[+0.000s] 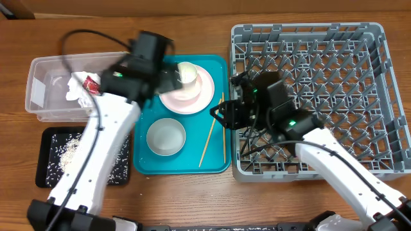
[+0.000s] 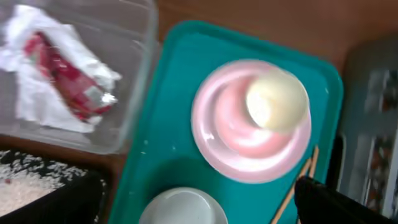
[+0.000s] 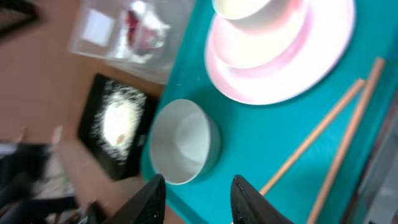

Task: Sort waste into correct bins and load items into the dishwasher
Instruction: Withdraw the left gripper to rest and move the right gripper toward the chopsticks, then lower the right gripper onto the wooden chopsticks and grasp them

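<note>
Two chopsticks lie just ahead of right gripper; its jaws apart, empty.

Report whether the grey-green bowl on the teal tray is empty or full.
Empty: the grey-green bowl sits upright, its inside bare in the right wrist view.

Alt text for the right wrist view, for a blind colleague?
The right gripper, fingers apart and empty, hangs above a teal tray holding a grey-green bowl, two chopsticks and a pink plate. Beside it sit a black tray of rice and a clear tub.
</note>
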`<action>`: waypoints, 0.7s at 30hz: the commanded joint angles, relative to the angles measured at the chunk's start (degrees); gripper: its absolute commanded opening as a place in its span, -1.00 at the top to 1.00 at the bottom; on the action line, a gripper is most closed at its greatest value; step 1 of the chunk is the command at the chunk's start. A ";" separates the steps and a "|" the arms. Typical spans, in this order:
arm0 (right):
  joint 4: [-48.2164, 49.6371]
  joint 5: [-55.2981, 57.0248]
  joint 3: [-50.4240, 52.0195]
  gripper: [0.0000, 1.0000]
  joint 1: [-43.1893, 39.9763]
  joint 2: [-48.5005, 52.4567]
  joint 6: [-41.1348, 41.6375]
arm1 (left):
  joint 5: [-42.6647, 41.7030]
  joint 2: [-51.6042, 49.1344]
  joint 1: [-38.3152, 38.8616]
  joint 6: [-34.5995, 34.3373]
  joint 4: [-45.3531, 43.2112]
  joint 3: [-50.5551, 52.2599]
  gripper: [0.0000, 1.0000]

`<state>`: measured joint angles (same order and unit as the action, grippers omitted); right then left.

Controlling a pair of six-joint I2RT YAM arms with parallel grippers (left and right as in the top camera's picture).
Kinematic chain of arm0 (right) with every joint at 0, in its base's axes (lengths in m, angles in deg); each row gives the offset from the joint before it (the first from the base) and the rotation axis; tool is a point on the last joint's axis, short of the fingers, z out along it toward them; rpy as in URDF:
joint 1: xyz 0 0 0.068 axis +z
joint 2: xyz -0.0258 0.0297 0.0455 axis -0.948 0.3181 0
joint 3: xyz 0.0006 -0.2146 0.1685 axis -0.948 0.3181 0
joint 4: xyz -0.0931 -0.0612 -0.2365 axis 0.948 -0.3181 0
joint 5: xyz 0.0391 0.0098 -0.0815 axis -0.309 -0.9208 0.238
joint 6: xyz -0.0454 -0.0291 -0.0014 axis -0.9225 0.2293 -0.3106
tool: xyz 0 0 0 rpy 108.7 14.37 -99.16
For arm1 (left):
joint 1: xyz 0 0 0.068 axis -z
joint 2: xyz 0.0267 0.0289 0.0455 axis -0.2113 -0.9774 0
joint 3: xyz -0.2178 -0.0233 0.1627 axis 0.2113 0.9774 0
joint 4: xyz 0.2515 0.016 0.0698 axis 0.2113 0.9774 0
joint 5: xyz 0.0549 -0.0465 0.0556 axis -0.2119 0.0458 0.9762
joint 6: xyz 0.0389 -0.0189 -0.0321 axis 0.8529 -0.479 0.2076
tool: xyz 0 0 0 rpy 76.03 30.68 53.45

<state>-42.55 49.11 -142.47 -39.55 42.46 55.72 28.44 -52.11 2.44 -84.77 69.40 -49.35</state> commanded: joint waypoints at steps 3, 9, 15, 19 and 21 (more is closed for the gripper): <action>-1.49 30.97 -0.81 0.43 10.58 -0.15 14.43 | -3.43 -0.04 -12.98 -4.44 2.49 -4.92 -0.99; -4.81 46.21 -0.81 0.43 17.07 4.24 25.22 | -4.04 -0.11 -23.91 -4.44 7.67 -4.92 -1.00; -2.64 45.97 -0.81 0.42 17.27 10.97 28.02 | -4.26 -0.17 -29.66 -4.46 8.09 -4.92 -1.00; 0.09 43.93 -0.81 0.47 17.27 13.40 28.44 | -4.24 -0.17 -30.05 -4.44 8.09 -4.92 -1.00; 1.36 43.08 -0.81 0.48 17.27 14.19 28.52 | -4.24 -0.17 -30.03 -4.44 8.09 -4.92 -1.00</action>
<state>-42.46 92.21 -142.47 -22.44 55.90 82.62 24.88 -52.11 -27.57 -88.05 77.53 -53.18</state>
